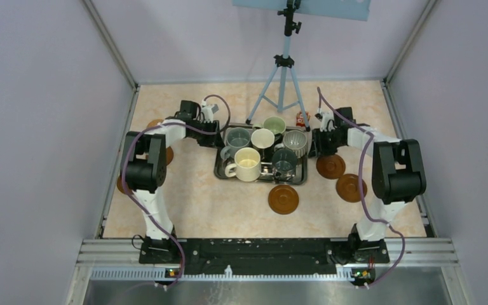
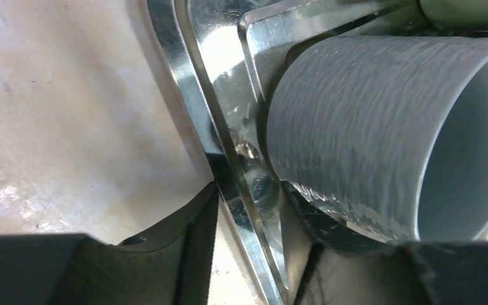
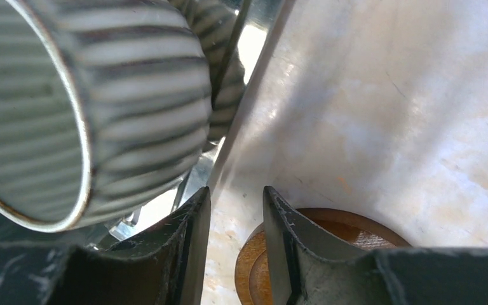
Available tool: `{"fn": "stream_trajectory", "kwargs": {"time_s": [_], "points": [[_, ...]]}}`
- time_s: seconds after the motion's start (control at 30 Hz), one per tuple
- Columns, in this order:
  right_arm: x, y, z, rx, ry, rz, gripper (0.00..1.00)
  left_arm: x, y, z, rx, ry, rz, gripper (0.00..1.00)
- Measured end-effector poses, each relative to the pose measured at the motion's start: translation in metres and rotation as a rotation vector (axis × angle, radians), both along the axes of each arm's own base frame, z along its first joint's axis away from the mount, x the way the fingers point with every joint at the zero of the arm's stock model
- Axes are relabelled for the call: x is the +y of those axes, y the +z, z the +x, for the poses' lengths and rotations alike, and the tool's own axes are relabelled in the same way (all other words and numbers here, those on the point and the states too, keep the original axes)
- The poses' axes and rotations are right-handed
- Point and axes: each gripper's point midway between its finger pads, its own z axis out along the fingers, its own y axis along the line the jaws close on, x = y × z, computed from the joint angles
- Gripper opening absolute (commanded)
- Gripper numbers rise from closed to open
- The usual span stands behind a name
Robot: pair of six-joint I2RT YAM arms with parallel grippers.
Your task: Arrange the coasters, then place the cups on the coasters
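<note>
Several cups stand crowded on a steel tray [image 1: 262, 180], among them a grey-blue one [image 1: 237, 138] and a ribbed grey one [image 1: 295, 141]. My left gripper [image 1: 218, 135] is at the tray's left side. In its wrist view the left gripper [image 2: 251, 190] has the tray's rim [image 2: 190, 95] between its closing jaws, beside the grey-blue cup [image 2: 356, 127]. My right gripper [image 1: 313, 145] sits against the tray's right edge. Its wrist view shows the right gripper [image 3: 236, 190] with only a narrow slit, the ribbed cup [image 3: 140, 95] to the left and a coaster [image 3: 356, 229] underneath.
Three coasters [image 1: 330, 166] [image 1: 351, 188] [image 1: 283, 199] lie right of and in front of the tray. Others [image 1: 169, 154] [image 1: 155, 122] peek out from under the left arm. A blue tripod [image 1: 283, 82] stands behind the tray. Metal rails and grey walls bound the table.
</note>
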Motion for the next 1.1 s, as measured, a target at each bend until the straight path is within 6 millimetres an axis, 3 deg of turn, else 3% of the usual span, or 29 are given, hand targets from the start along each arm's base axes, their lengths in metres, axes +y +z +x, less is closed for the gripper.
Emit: {"fn": "stream_trajectory", "kwargs": {"time_s": [0.2, 0.3, 0.4, 0.5, 0.53, 0.6, 0.7, 0.83, 0.9, 0.97, 1.03, 1.1], "points": [[-0.032, 0.002, -0.001, 0.025, -0.028, -0.028, 0.38, -0.005, -0.005, 0.001, -0.004, 0.022, -0.009, 0.26], [-0.051, 0.006, 0.000, 0.019, -0.029, -0.053, 0.40, -0.010, -0.006, -0.001, 0.003, 0.032, -0.023, 0.25], [-0.063, 0.011, -0.001, -0.003, 0.004, -0.085, 0.42, -0.016, -0.006, -0.003, 0.016, 0.038, -0.038, 0.37], [-0.065, 0.021, -0.008, -0.034, 0.066, -0.106, 0.46, -0.019, -0.003, -0.004, 0.022, 0.038, -0.050, 0.68], [-0.064, 0.027, -0.009, -0.054, 0.085, -0.110, 0.48, -0.020, 0.000, -0.006, 0.026, 0.036, -0.067, 0.72], [-0.064, 0.042, -0.012, -0.095, 0.118, -0.116, 0.50, -0.015, 0.010, -0.006, 0.012, 0.041, -0.069, 0.76], [-0.064, 0.059, -0.016, -0.144, 0.145, -0.132, 0.52, 0.008, 0.023, -0.004, -0.028, 0.049, -0.030, 0.79], [-0.069, 0.062, -0.027, -0.125, 0.167, -0.160, 0.52, 0.030, 0.066, -0.007, -0.200, -0.062, 0.045, 0.81], [-0.074, 0.059, -0.036, -0.087, 0.168, -0.169, 0.53, 0.021, 0.101, -0.021, -0.328, -0.192, 0.061, 0.80], [-0.081, 0.059, -0.043, -0.055, 0.158, -0.173, 0.53, 0.000, 0.133, -0.041, -0.455, -0.334, 0.058, 0.78], [-0.092, 0.061, -0.045, -0.031, 0.127, -0.176, 0.53, -0.028, 0.152, -0.068, -0.571, -0.486, 0.059, 0.76], [-0.104, 0.064, -0.043, -0.025, 0.091, -0.183, 0.53, -0.066, 0.158, -0.106, -0.651, -0.666, 0.043, 0.73]]}}
